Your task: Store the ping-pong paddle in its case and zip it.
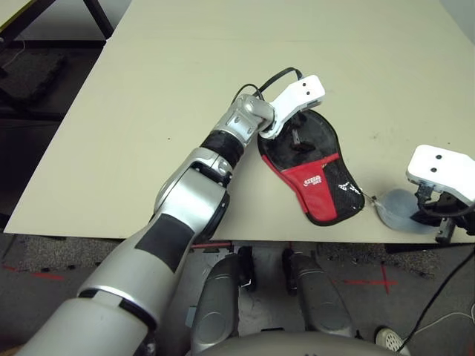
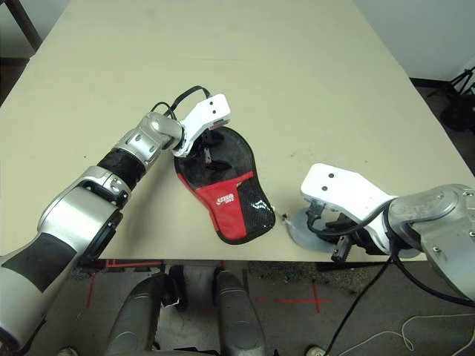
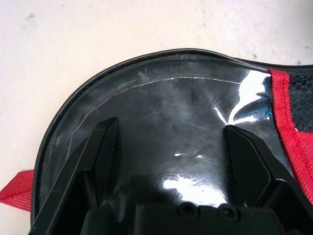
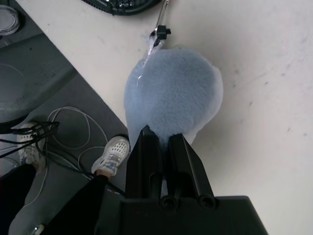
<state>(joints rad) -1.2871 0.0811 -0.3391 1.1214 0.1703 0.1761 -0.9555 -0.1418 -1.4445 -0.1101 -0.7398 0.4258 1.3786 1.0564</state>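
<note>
The case [image 1: 315,174], black with a red panel and a white logo, lies flat near the table's front edge. My left gripper [image 1: 299,141] is open over the case's round end. In the left wrist view its fingers [image 3: 100,147] stand wide apart on the glossy black surface [image 3: 166,112]. The ping-pong paddle is hidden. To the right of the case, my right gripper [image 4: 164,134] is shut on the rim of the small grey pouch [image 4: 176,93]. The pouch rests at the table's front edge, and a short cord with a clip [image 4: 159,32] runs from it toward the case.
The beige table [image 1: 185,89] stretches bare behind and to the left of the case. Its front edge [image 4: 93,83] runs just beside the pouch. Below that edge are floor cables and a person's shoe [image 4: 112,154].
</note>
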